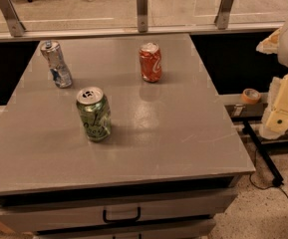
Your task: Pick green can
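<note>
A smooth grey tabletop with a dull sheen sits on a drawer cabinet with a dark handle. Behind it runs a glass railing on metal posts, and speckled floor shows at the lower right.

The green can stands upright left of the table's middle, toward 9 o'clock, with bare surface all round it. From it, the red can stands at about 1 o'clock and the slimmer silver-and-blue can at about 11 o'clock, leaning slightly. Both are well apart from the green one.

The gripper, cream-coloured and blocky, hangs off the table's right edge at about 3 o'clock from the green can, far from it and near an orange tape roll. It is fully open.

The green can is a plain cylinder with a light green printed wall, dark and white markings, and a silver lid with a pull tab. I judge it light, and thin-walled enough to dent under a hard squeeze. The glossy wall is likely slippery, and on this slick top a sideways nudge could slide or tip it. The best hold looks like the mid-body, across the width, from the open right side, with moderate pressure.
</note>
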